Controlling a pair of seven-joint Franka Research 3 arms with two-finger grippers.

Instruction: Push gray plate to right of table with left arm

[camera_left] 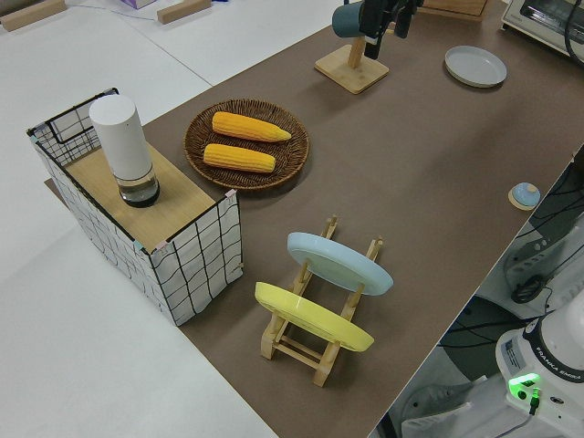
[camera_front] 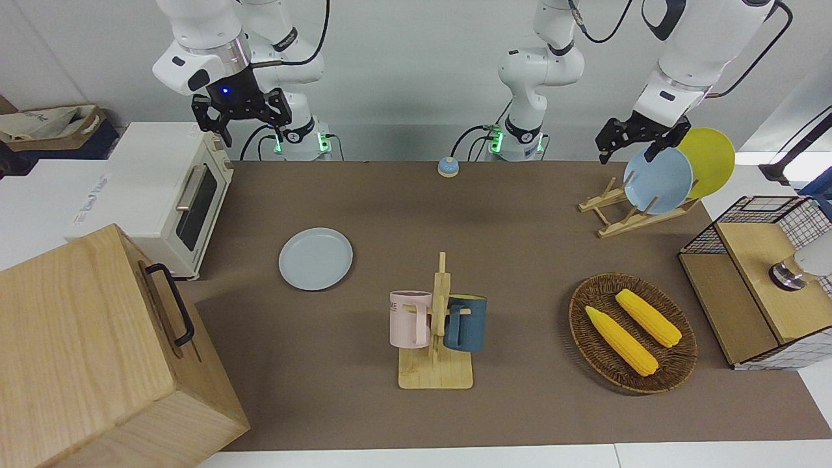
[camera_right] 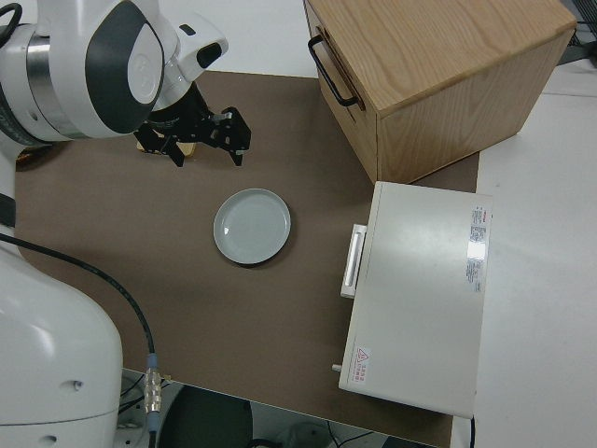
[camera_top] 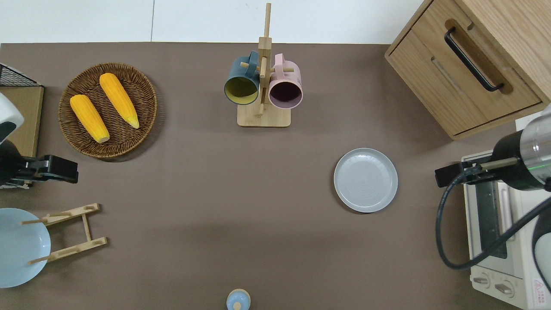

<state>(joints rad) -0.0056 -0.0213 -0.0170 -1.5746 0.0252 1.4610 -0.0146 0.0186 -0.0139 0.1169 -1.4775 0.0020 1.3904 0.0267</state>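
Note:
The gray plate lies flat on the brown table toward the right arm's end, a short way from the toaster oven. My left gripper hangs open and empty in the air at the opposite end, over the table between the wicker basket and the plate rack, far from the gray plate. The right arm is parked, its gripper open and empty.
A mug stand with a pink and a blue mug stands mid-table. A wicker basket holds two corn cobs. A rack carries a sky-blue and a yellow plate. A toaster oven, wooden cabinet, wire crate and bell line the edges.

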